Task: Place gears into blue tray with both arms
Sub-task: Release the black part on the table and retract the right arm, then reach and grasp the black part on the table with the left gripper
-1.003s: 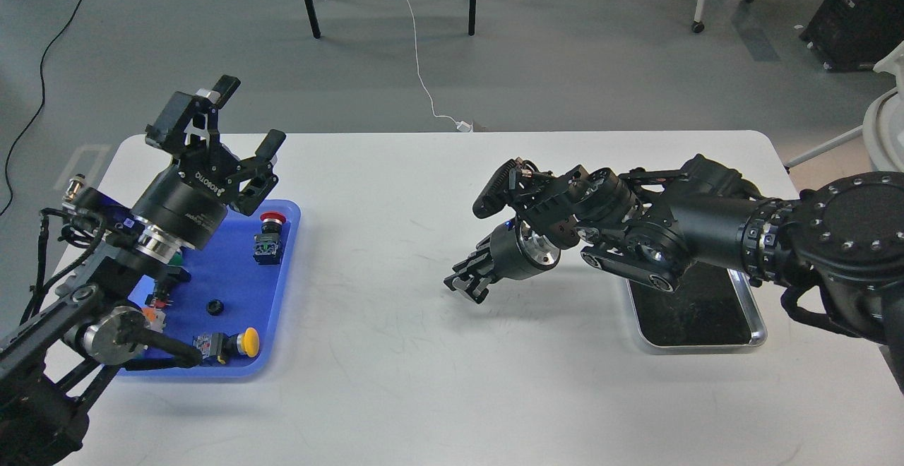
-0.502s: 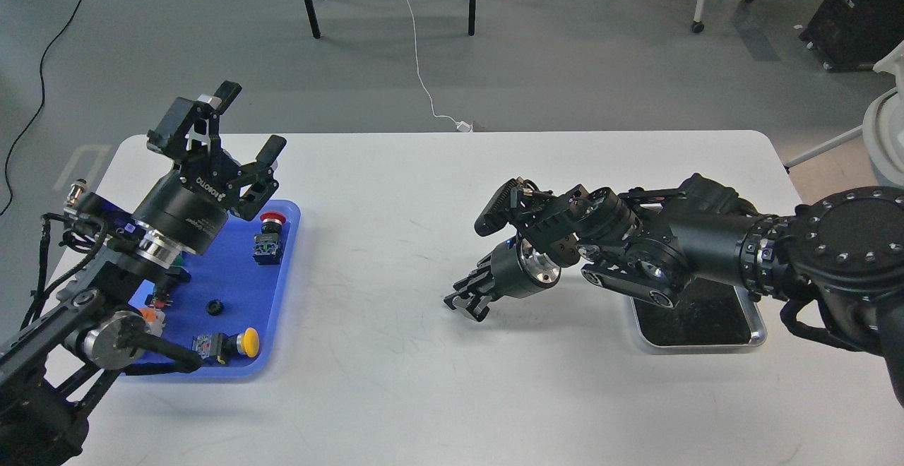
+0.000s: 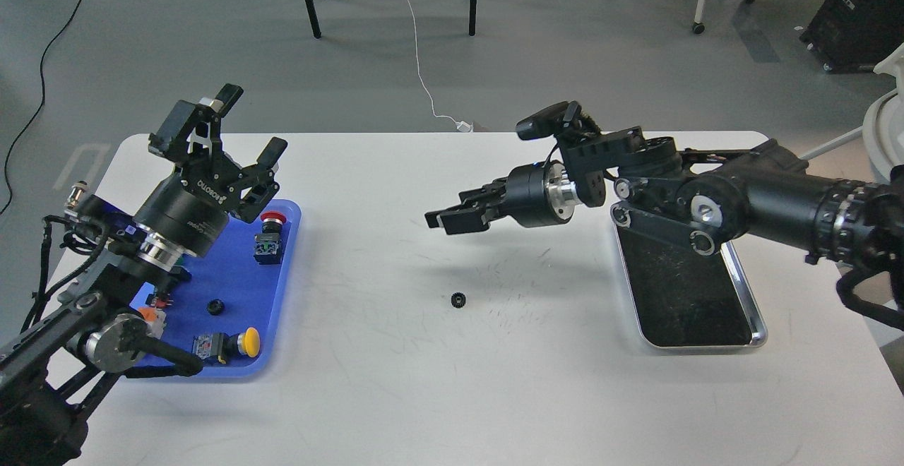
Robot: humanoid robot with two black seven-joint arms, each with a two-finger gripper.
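One small black gear (image 3: 458,300) lies on the white table near the middle, clear of both grippers. A second gear (image 3: 215,306) rests inside the blue tray (image 3: 236,268) at the left. My right gripper (image 3: 439,221) hovers above and slightly behind the table gear, pointing left; its fingers stand a little apart and hold nothing. My left gripper (image 3: 248,123) is raised over the tray's far end, wide open and empty, and its arm hides the tray's left side.
Push-button switches lie in the blue tray: red-capped (image 3: 272,220), yellow-capped (image 3: 247,342), and others partly hidden under my left arm. A steel tray (image 3: 759,328) with a black inside sits at the right, partly under my right arm.
My right gripper rose from the table surface and swung up and back, leaving the gear lying where it had been. The right arm now uncovers more of the steel tray. The left arm barely moved.
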